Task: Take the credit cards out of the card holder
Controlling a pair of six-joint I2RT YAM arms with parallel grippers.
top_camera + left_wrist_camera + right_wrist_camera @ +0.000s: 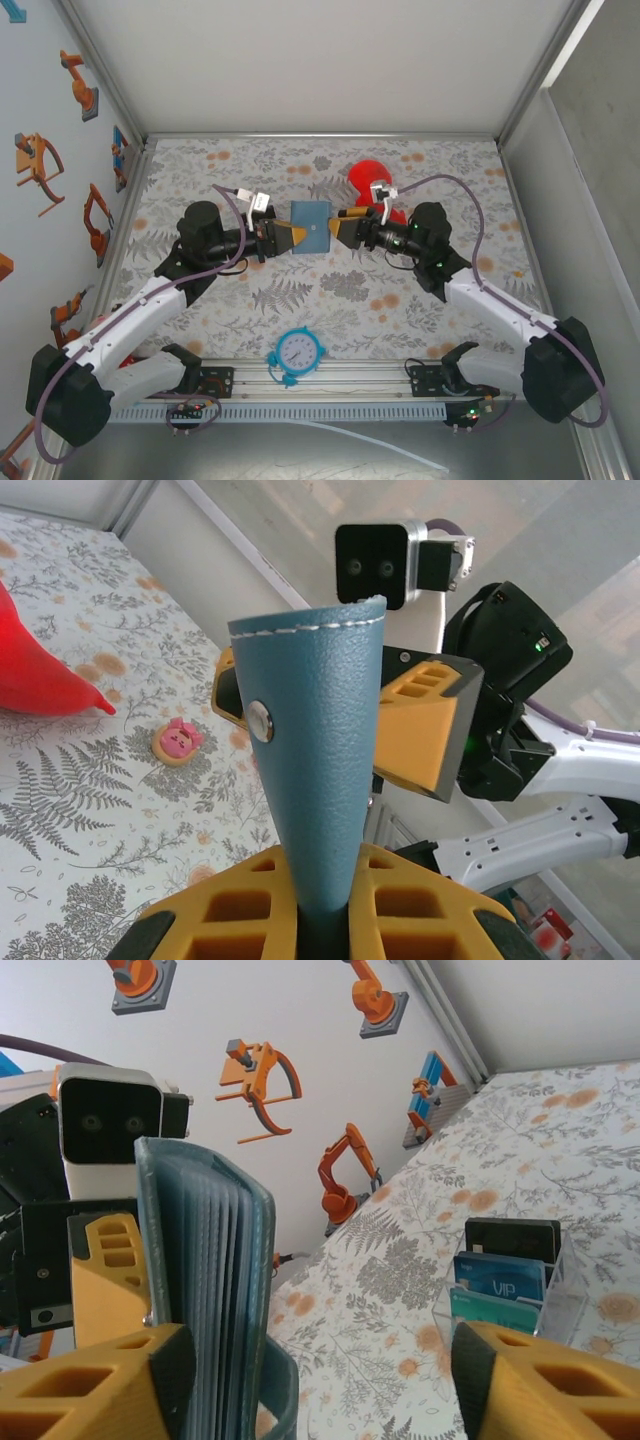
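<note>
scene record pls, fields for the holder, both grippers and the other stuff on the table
card holder: blue, held above mid-table, inner sleeves facing the right wrist camera
left gripper: jaws shut on the card holder
right gripper: jaws open, straddling the holder's opposite edge
clear stand: on the table, cards upright in it
other items: red object, blue clock, small pink piece

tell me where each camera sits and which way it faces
Top external: above and behind the arms, facing down on the table; both arms show, the card holder between left end effector and right end effector.
Left wrist: on the left arm, facing the right arm; own fingers clamp the holder.
Right wrist: on the right arm, facing the left wall; own fingers open.
Shared: both wrist views see the card holder.
</note>
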